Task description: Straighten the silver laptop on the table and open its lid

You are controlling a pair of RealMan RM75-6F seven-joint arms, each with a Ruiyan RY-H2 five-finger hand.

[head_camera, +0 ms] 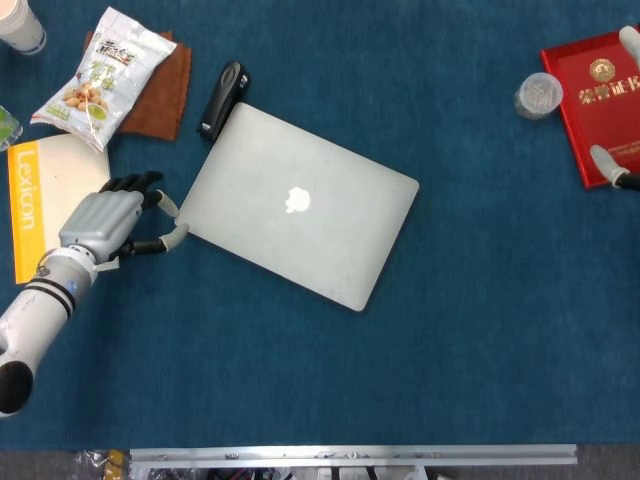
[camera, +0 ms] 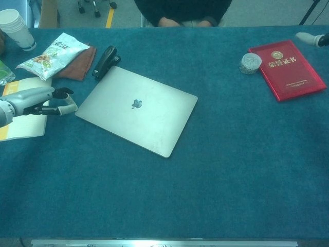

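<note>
Head view
Laptop point(head_camera: 297, 204): silver, lid closed, lying skewed on the blue bench point(head_camera: 480, 330), its long edges running from 10 toward 4 o'clock; logo face up.
Left hand point(head_camera: 105, 220): at the laptop's 9 o'clock, fingers apart and holding nothing; two light fingertips point(head_camera: 176, 236) reach the laptop's near-left corner, touching or just short of it, I cannot tell which.
Right hand point(head_camera: 618, 175): only white fingertips show at the right edge, over the red book point(head_camera: 598, 100); whether it is released or clenched cannot be told.
Stapler point(head_camera: 222, 97): black, just beside the laptop's far-left corner, at 11 o'clock.
Snack bag point(head_camera: 103, 75): lies on a brown cloth point(head_camera: 165, 95), at 10 o'clock of the laptop.
Yellow book point(head_camera: 40, 205): at the left edge, partly under the left hand.
Jar point(head_camera: 538, 95): small, clear, just beside the red book's left edge.

Chest view
Laptop point(camera: 136, 109): shut, left of bench centre, turned askew.
Left hand point(camera: 38, 101): low over the yellow book point(camera: 20, 123), fingers spread, tips at the laptop's left corner.
Right hand point(camera: 311, 38): one fingertip in view at 2 o'clock, beyond the red book point(camera: 286, 69).
Cups point(camera: 15, 25): white stack at the far-left corner.
</note>
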